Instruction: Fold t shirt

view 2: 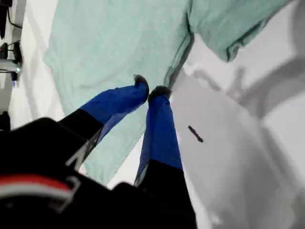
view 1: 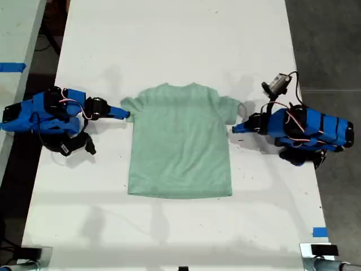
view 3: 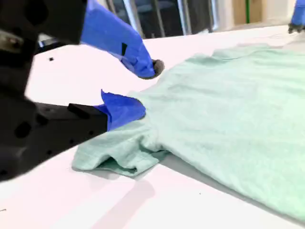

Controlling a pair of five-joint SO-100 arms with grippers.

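Tee flat between two arms

Mint-green t shirt [view 1: 180, 141] lies spread on white table [view 1: 169, 45], neck toward far edge, hem nearly straight. No containers. My first gripper [view 2: 153, 90] at sleeve on exterior view's right: tips nearly closed, holding nothing. My second gripper [view 3: 143, 88] at sleeve on exterior view's left: jaws apart, straddling bunched sleeve.
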